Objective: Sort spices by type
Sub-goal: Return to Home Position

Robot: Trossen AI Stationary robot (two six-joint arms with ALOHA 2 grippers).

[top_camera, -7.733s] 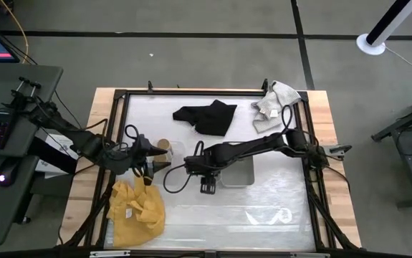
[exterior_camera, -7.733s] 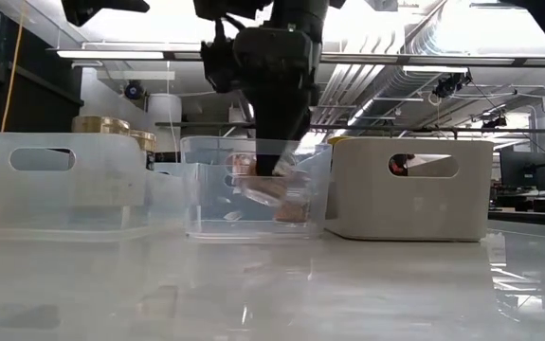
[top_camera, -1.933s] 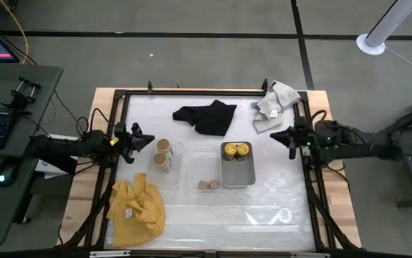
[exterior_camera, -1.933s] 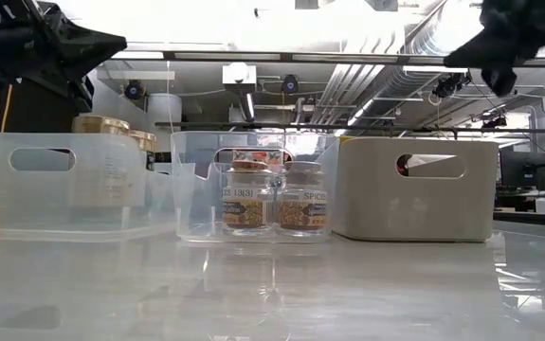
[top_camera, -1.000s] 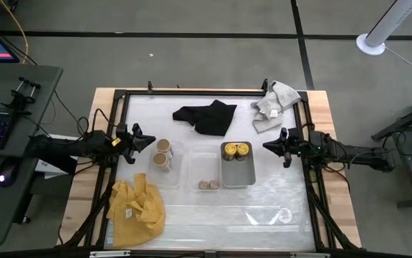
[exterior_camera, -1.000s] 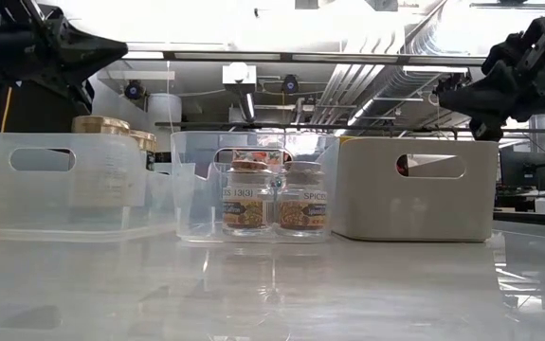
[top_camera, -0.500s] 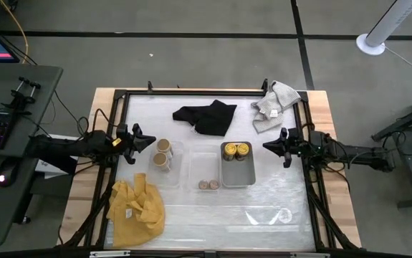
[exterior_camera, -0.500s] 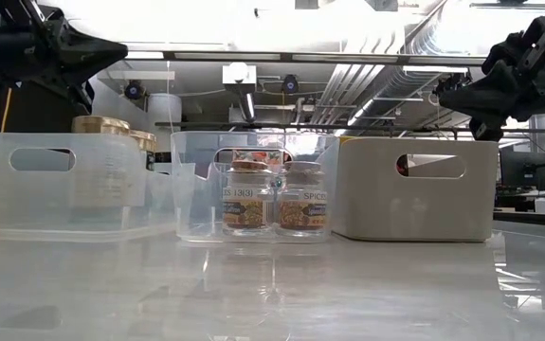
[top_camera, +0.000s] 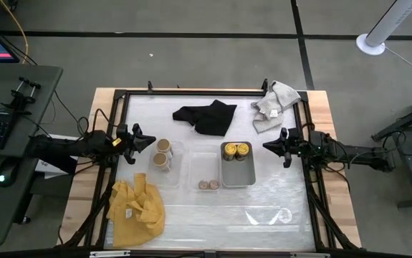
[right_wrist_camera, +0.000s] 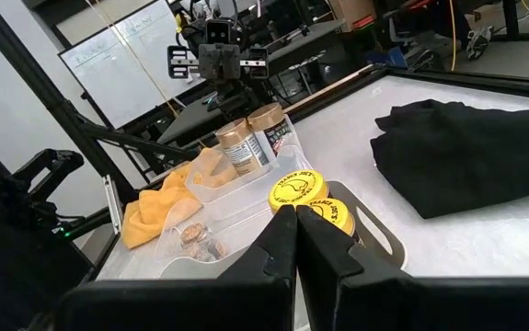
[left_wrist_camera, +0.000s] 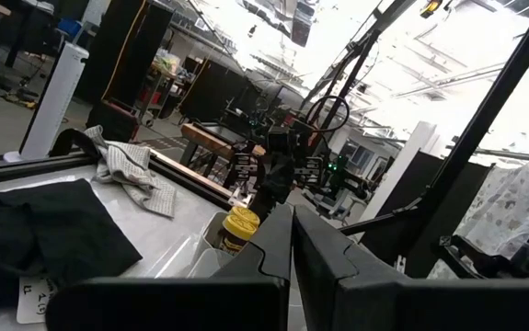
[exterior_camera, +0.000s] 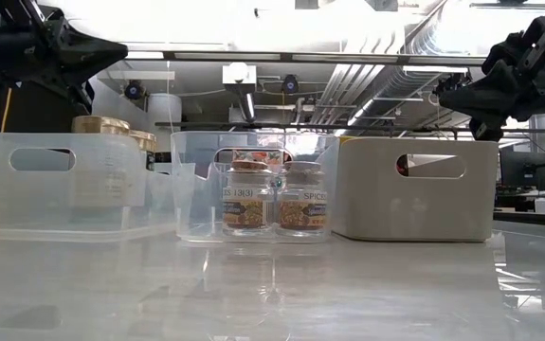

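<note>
Two tan-topped jars stand in the clear tray on the left. Two tiny brownish jars stand at the near end of the middle clear tray. In the far end of the grey tray are two yellow-topped jars. My left gripper hovers shut at the table's left side, above and just left of the tan-topped jars. My right gripper hovers shut to the right of the grey tray. Both point toward the trays and hold nothing.
A black cloth lies at the far middle, a grey cloth at the far right corner and a yellow cloth at the near left. A dark frame runs round the table top. The near right part of the table is bare.
</note>
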